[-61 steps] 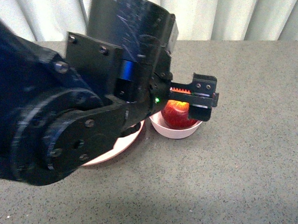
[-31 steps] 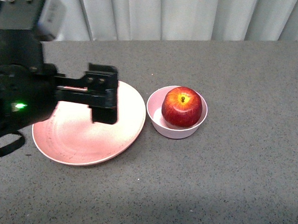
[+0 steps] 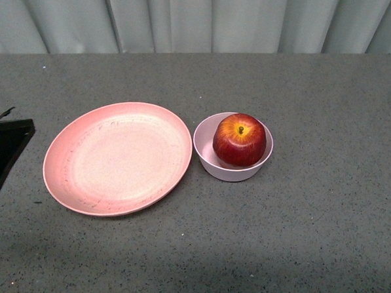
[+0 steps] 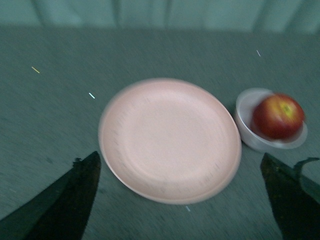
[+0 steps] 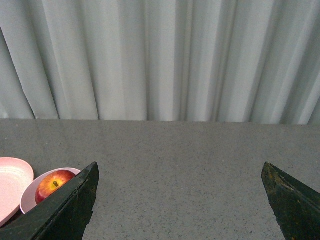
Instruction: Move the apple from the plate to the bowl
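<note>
front: I see apple (image 3: 240, 139) in bowl (image 3: 213, 164), plate (image 3: 117, 157) bare beside it | wrists only: left claw (image 4: 180, 195) and right claw (image 5: 180, 200) both spread wide, empty | right wrist: curtain (image 5: 160, 60) behind worktop (image 5: 190, 165)

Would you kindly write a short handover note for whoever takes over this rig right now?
Left gripper: open, holding nothing, back from the plate.
Right gripper: open, empty, off to the side of the bowl.
The apple sits in the bowl, stem up; the plate beside it is bare.
Done: the apple is in the bowl.
Left: nothing visible.
</note>
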Available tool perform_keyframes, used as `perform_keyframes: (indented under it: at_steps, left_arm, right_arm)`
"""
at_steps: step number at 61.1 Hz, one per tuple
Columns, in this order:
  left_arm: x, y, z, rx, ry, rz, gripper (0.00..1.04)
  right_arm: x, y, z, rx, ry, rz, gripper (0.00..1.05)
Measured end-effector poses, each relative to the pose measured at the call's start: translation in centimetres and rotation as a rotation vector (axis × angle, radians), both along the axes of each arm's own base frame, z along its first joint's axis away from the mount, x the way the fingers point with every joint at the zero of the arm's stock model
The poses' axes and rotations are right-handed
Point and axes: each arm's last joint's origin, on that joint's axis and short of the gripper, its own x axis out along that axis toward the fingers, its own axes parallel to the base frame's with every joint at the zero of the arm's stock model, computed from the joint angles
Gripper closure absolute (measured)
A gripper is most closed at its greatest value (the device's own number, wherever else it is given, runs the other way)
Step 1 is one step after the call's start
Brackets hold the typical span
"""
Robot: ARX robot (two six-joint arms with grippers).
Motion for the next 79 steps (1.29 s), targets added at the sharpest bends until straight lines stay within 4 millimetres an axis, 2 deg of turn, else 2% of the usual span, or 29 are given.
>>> perform_keyframes:
  at_steps: [4, 9, 29, 43, 79]
  left_arm:
    - [-0.7, 0.6, 0.4, -0.003, -0.149, 0.091, 0.29]
    - [-1.1, 1.2, 1.2, -0.017, -0.231, 0.117, 0.43]
    - [-3.1, 2.7, 1.6, -0.007, -0.243, 0.118, 1.00]
    - [-4.0, 4.1, 2.0, -0.004, -0.257, 0.124, 1.01]
    - [-5.9, 4.1, 2.3, -0.004, -0.269, 0.119, 1.01]
  right_arm:
    - [0.0, 0.0, 0.0, 0.000, -0.001, 0.000, 0.09]
    - [0.0, 0.0, 0.0, 0.000, 0.000, -0.003, 0.09]
    - [0.0, 0.0, 0.0, 0.000, 0.000, 0.000, 0.09]
    - [0.0, 0.0, 0.0, 0.000, 0.000, 0.000, 0.09]
    - [0.0, 0.0, 0.0, 0.000, 0.000, 0.000, 0.09]
